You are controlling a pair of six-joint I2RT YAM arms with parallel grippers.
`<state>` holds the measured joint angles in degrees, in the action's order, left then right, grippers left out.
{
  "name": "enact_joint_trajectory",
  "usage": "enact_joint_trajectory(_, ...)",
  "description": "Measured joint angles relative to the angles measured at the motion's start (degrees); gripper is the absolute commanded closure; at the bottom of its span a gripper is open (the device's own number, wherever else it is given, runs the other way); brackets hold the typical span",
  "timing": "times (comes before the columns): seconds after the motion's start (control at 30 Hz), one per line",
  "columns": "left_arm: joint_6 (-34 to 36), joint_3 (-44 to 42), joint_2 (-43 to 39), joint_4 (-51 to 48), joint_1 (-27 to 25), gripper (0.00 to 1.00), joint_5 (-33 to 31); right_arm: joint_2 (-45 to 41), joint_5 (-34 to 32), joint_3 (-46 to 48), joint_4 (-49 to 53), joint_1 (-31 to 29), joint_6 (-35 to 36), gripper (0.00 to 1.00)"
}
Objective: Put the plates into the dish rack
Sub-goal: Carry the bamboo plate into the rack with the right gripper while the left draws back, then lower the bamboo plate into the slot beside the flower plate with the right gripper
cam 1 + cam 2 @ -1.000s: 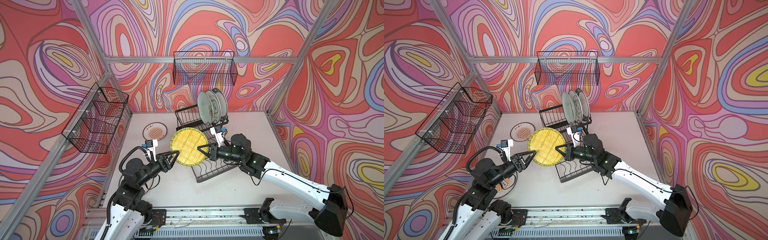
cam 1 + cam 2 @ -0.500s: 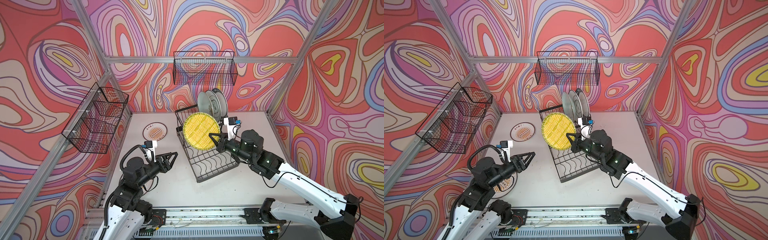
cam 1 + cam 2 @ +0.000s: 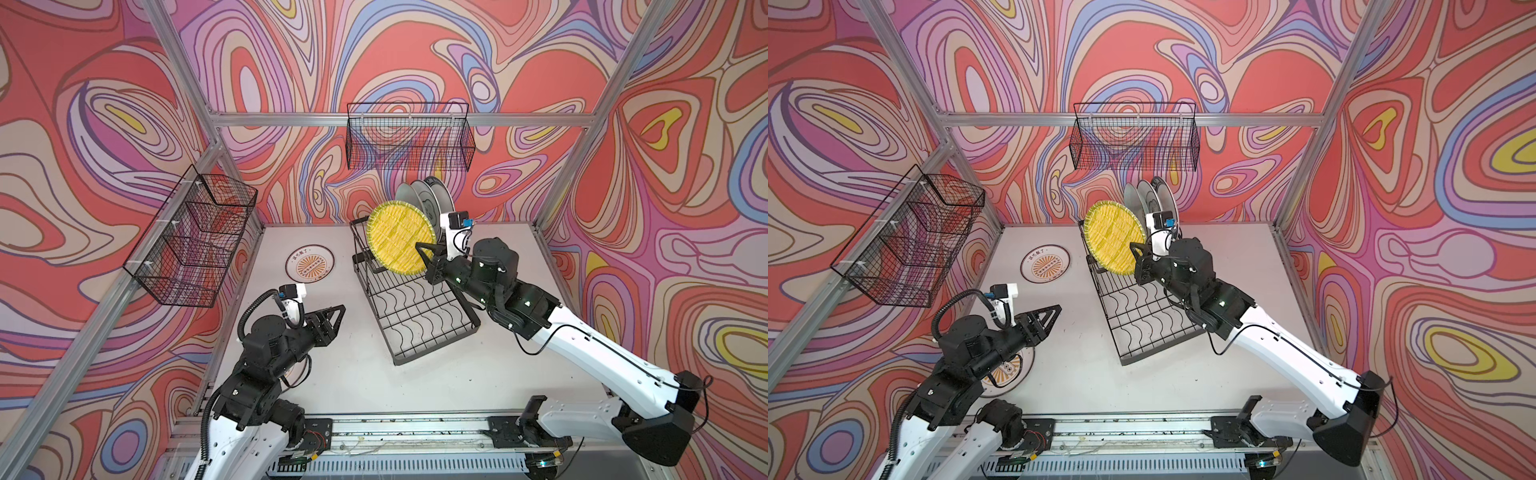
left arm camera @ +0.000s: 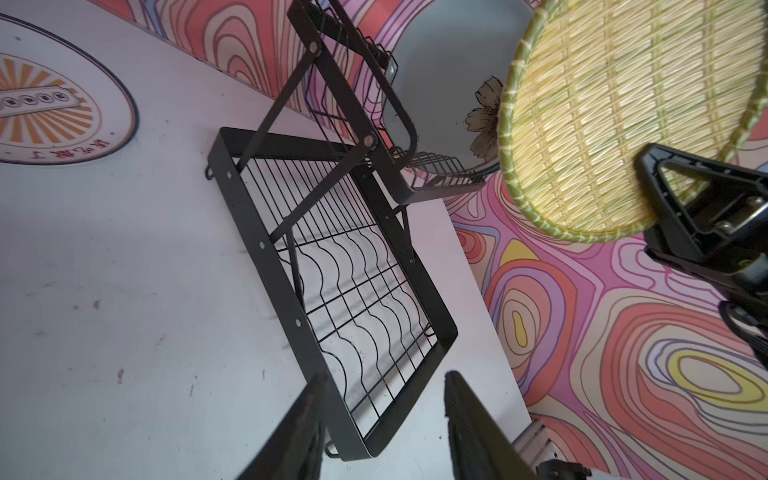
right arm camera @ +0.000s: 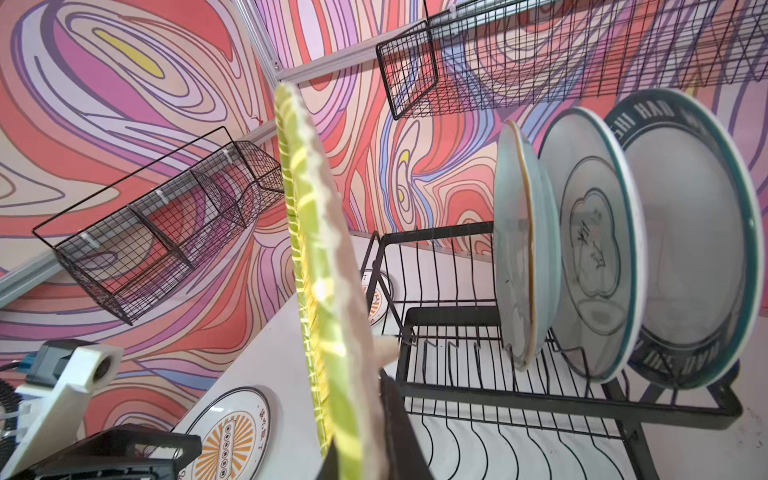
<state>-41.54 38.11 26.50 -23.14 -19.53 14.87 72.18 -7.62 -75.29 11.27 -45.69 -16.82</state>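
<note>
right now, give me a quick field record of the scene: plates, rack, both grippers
right gripper: shut on yellow woven plate, held on edge
yellow woven plate: by the raised tier of the dish rack, apart from the racked plates, not slotted
racked upright: pale green plate, cloud plate, lettered-rim plate
loose plates: far sunburst plate flat on the table, left of the rack; near sunburst plate partly under the left arm
left gripper: open, empty, above the table
</note>
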Motion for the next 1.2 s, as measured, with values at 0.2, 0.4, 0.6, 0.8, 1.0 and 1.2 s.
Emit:
enact_joint_trajectory(0.2, 0.90, 0.87, -0.22, -5.53, -0.02, 0.52, -6.58, 4.31, -3.32, -3.63, 0.07, 0.00, 2.49, 1.00)
enact_joint_trajectory(0.4, 1.53, 2.08, 0.85, -9.16, -0.02, 0.52, -9.60, 7.48, -7.28, -6.29, 0.13, -0.11, 4.76, 1.00)
enact_joint_trajectory(0.6, 1.92, 2.12, 1.73, -9.86, -0.04, 0.52, -9.86, 10.69, -12.59, -10.05, 0.11, -0.68, 8.02, 1.00)
enact_joint_trajectory(0.8, 1.95, 2.12, 1.73, -9.86, -0.04, 0.52, -9.90, 15.06, -18.16, -13.35, 0.15, -1.46, 10.97, 1.00)
enact_joint_trajectory(1.0, 1.95, 2.12, 1.70, -9.84, -0.04, 0.52, -9.94, 17.70, -22.45, -13.86, 0.13, -2.51, 12.70, 1.00)
enact_joint_trajectory(1.2, 1.95, 2.12, 1.73, -9.81, -0.31, 0.52, -9.92, 19.56, -26.27, -14.43, 0.11, -2.95, 13.66, 1.00)
